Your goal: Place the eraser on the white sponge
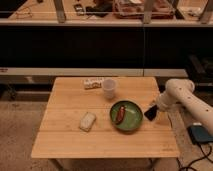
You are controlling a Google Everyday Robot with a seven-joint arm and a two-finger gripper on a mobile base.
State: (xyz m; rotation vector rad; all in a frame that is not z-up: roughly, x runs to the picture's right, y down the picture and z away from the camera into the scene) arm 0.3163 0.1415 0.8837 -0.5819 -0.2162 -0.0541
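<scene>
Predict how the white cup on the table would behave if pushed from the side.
The white cup stands upright, so a high push would probably tip it, and it might then roll. It looks like a light disposable cup, so it may slide easily on the wooden table. The end effector is right of the green bowl.

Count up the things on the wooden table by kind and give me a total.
White sponge: 1
White cup: 1
Green bowl: 1
Reddish-brown food in the bowl: 1
Pale flat block beside the cup: 1
Total: 5
The gripper, over the table's right edge beside the bowl, is not counted.
</scene>
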